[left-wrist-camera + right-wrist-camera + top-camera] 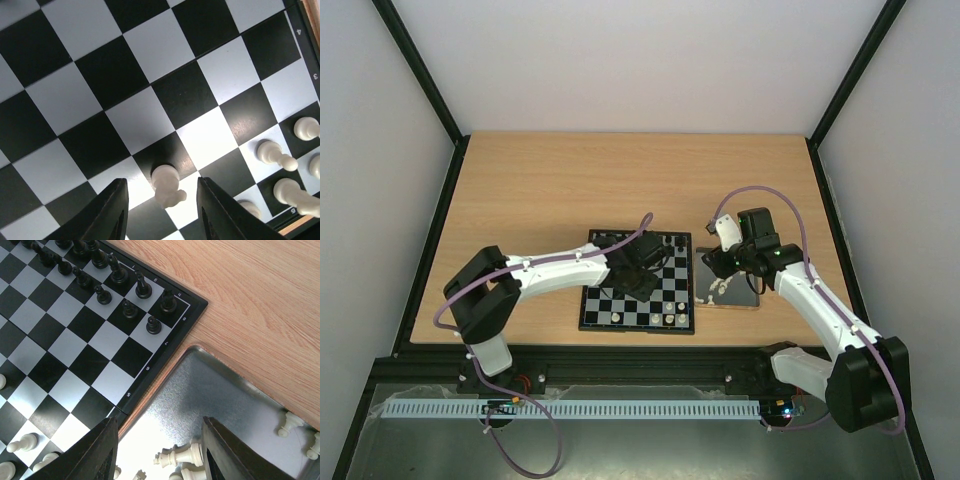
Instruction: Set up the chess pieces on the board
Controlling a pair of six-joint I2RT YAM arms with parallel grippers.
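Black fingers [112,212] of the left gripper [161,182] straddle a white knight [167,186] on the board [140,120], apart, not touching it. Right gripper [160,421] hangs open, empty, over the tray [210,390]; closing squarely on the knight seems next.

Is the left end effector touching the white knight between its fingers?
Apart. Left wrist view: board shows on both sides of the white knight between the left end effector fingers.
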